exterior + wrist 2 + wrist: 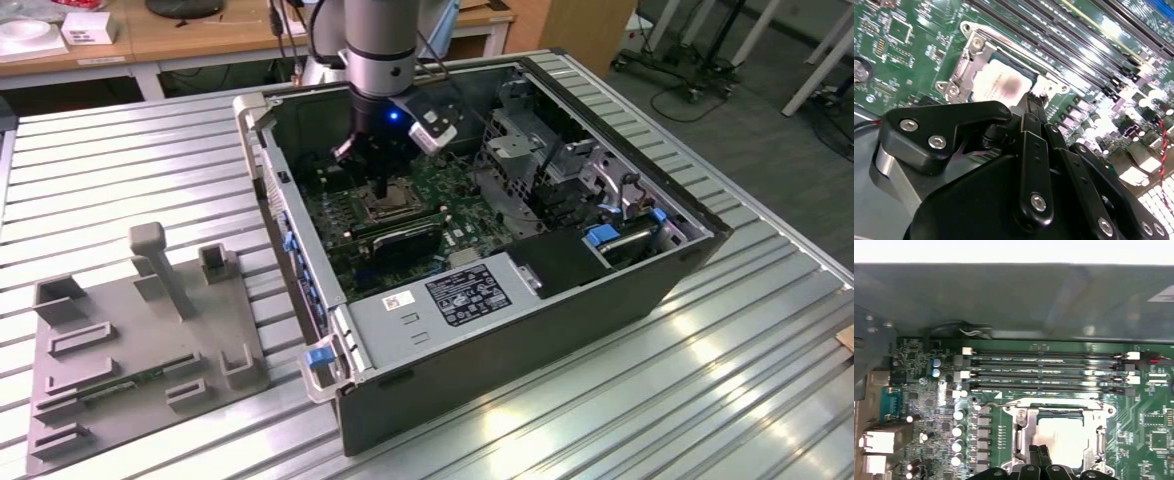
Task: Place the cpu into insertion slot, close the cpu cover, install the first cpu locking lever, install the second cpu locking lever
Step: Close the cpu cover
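The chip (pixel 1064 432) lies flat in its square slot (pixel 371 212) on the green board (pixel 454 190), with its dull grey face up. It is square, so no side is longer than the others. Its edges line up with the edges of the slot.

The shiny metal cover (pixel 1026 422) is down flat on top of it. The grey face shows through the cover's square window. A thin wire bar (pixel 1004 403) lies along the side of the cover that is next to the long black memory slots (pixel 1044 372). Those slots run the same way as that side.

The gripper (pixel 1034 97) hangs straight down into the open computer case (pixel 534 330). Its two black fingers (pixel 1035 456) are close together and narrow, and I see nothing held between them. In both wrist views the tips are just over one edge of the cover and chip. I cannot tell if they touch it.

The case lies on its side on a table (pixel 747 380) made of metal strips. A big black and white sticker (pixel 467 295) and a small sticker (pixel 398 300) are on a metal box in the case. Their print is too small to read.

A grey tray (pixel 120 350) with little holders sits on the table at the exterior view's left, well apart from the case
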